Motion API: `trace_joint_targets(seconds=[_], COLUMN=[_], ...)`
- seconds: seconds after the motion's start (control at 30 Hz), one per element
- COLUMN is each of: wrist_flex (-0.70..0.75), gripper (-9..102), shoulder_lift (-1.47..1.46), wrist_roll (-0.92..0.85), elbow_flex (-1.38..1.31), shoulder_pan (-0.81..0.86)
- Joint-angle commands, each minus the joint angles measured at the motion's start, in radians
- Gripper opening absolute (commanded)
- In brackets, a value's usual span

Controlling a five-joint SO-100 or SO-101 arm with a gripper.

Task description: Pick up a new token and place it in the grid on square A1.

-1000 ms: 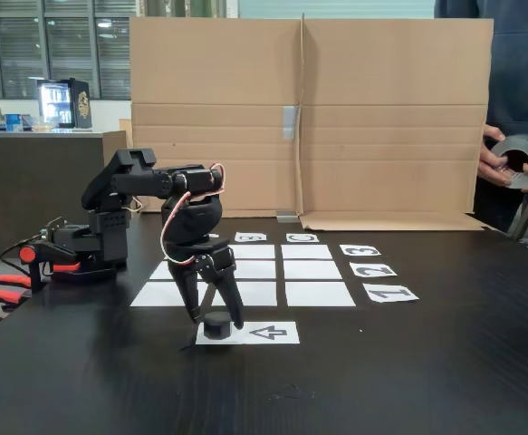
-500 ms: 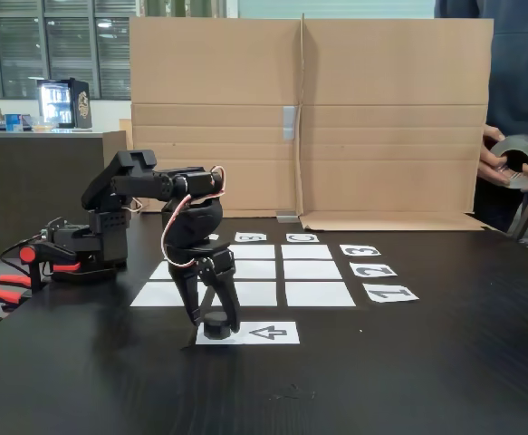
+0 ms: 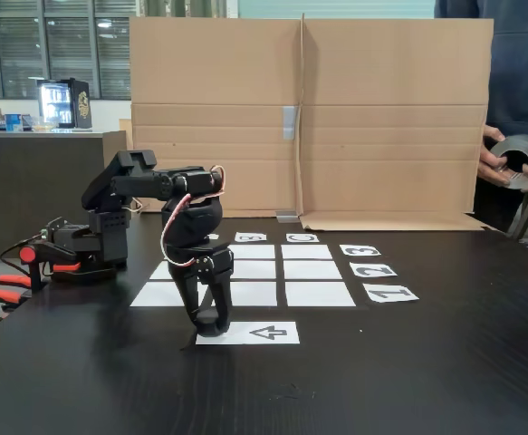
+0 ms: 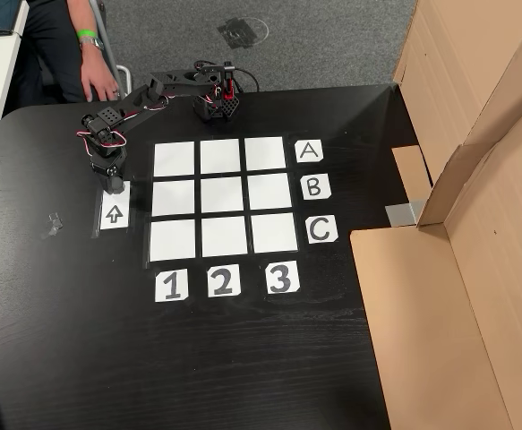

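The gripper (image 3: 211,320) is down on the arrow strip (image 3: 268,333), its fingers (image 3: 220,308) clenched around the token (image 3: 208,318) between their tips, so the pickup looks nearly done; lifting and carrying to square A1 (image 4: 175,159) remain. All nine cells of the grid (image 4: 224,191) are bare. Beyond the fingers nothing blocks the way; the cardboard wall (image 3: 309,118) and a person's hands (image 3: 497,161) holding a tape roll (image 3: 520,156) are well apart.
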Motion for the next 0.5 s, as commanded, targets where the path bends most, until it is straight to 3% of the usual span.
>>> trace_joint_targets(seconds=[0.0,0.47], wrist_flex=[0.006,0.067], gripper=[15,8], shoulder_lift=[0.006,0.005], wrist_roll=[-0.006,-0.002], elbow_flex=[-0.041,-0.107], shoulder_pan=[0.008,0.002])
